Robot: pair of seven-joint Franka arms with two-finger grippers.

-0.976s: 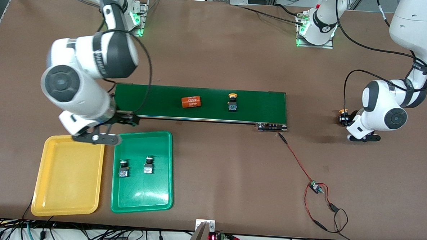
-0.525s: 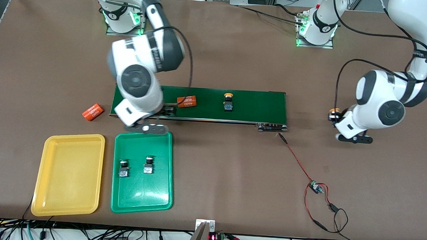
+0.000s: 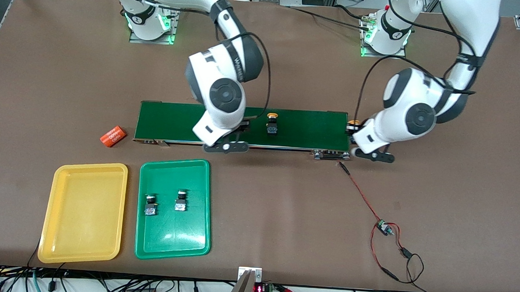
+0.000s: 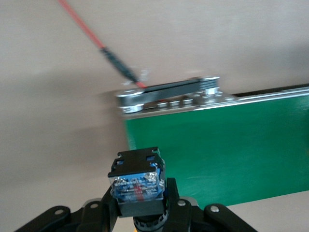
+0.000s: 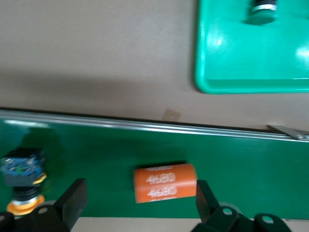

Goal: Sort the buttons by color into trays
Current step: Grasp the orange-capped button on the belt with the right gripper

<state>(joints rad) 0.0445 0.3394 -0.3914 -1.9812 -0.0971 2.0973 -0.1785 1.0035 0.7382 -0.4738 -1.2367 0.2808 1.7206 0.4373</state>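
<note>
I count both green buttons (image 3: pixel 164 203) in the green tray (image 3: pixel 171 247), yellow tray (image 3: pixel 80 252) bare (half done): left gripper (image 4: pixel 137 223) clamps one yellow button (image 4: pixel 137 184) over the belt's (image 3: pixel 304 130) end, right gripper (image 5: pixel 140 203) gapes over the belt beside the other (image 3: pixel 271 123).

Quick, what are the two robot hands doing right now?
Left gripper: shut on a yellow button, over the conveyor belt's end.
Right gripper: open, around an orange cylinder on the belt.

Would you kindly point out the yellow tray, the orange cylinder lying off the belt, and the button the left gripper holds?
yellow tray (image 3: pixel 58 247): front view, bare floor near its rim.
orange cylinder (image 3: pixel 112 136): front view, middle of its side.
button in the left gripper (image 4: pixel 136 183): left wrist view, its blue body.
</note>
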